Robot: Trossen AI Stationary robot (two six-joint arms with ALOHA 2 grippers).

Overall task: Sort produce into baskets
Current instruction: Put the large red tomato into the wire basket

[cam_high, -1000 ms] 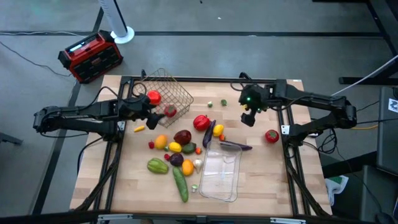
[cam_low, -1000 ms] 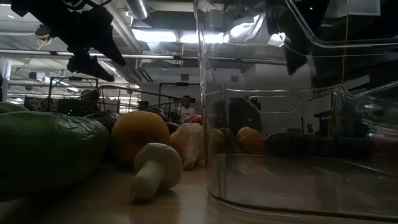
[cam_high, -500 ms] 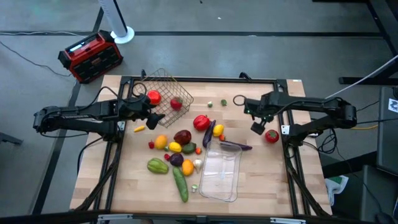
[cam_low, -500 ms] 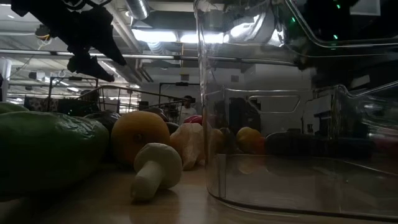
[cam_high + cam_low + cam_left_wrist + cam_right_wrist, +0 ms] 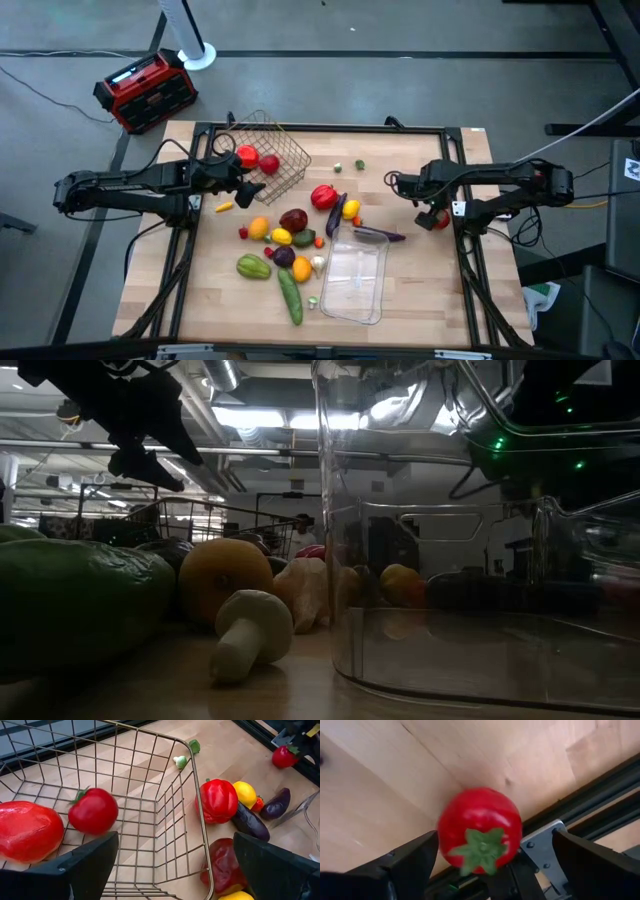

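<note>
**Right gripper lining up on the stray tomato**

You are hovering the right gripper, fingers spread wide and empty, over the red tomato sitting by the table's right frame rail. Centre it before closing. Your left gripper, also wide and empty, is hanging above the wire basket, which is holding two red fruits. The clear tray looks empty.

The surface is pale wood with a matt, grained finish. The basket is thin bronze-coloured metal wire. The tray is clear, glossy plastic. The tomato looks smooth and slightly shiny, like the red pepper.
</note>
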